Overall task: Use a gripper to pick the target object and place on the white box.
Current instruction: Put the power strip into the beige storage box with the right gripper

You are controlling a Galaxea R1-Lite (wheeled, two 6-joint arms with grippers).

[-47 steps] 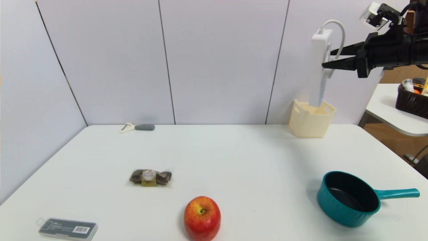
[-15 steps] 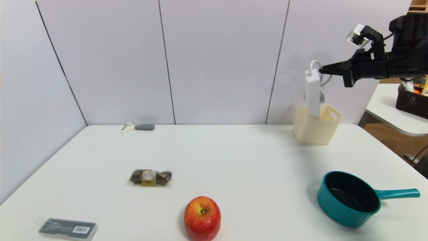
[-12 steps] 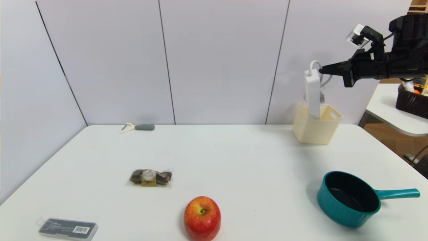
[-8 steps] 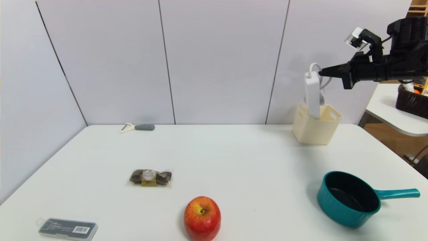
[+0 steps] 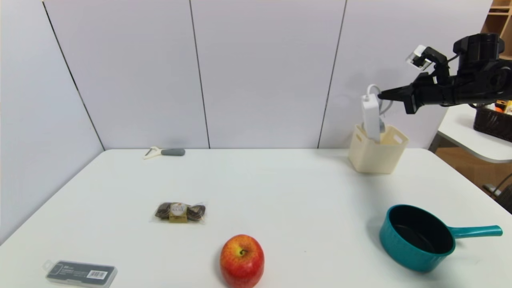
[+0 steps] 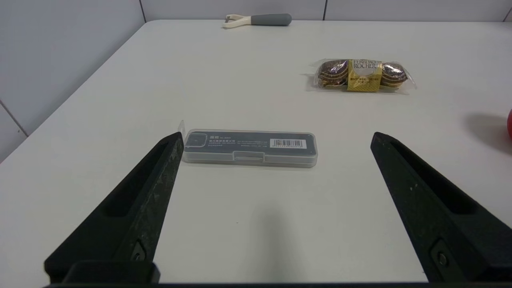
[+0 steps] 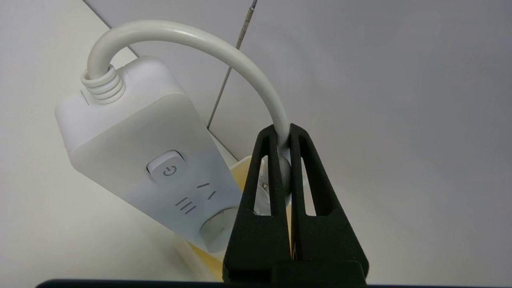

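Pinching the white cord (image 7: pixel 224 52) between the fingertips of the right gripper (image 5: pixel 379 96). Right beside those fingers, slightly tilted, the power strip (image 7: pixel 148 136), with lower end inside the white box (image 5: pixel 378 158) below them. Farther below, nearer the camera, the teal saucepan (image 5: pixel 418 250). Well apart, idle over the table's left side, the left gripper (image 6: pixel 277 138), fingers spread; beyond their tips, the grey case (image 6: pixel 250 148), then wrapped chocolates (image 6: pixel 364 76), then the peeler (image 6: pixel 270 19).
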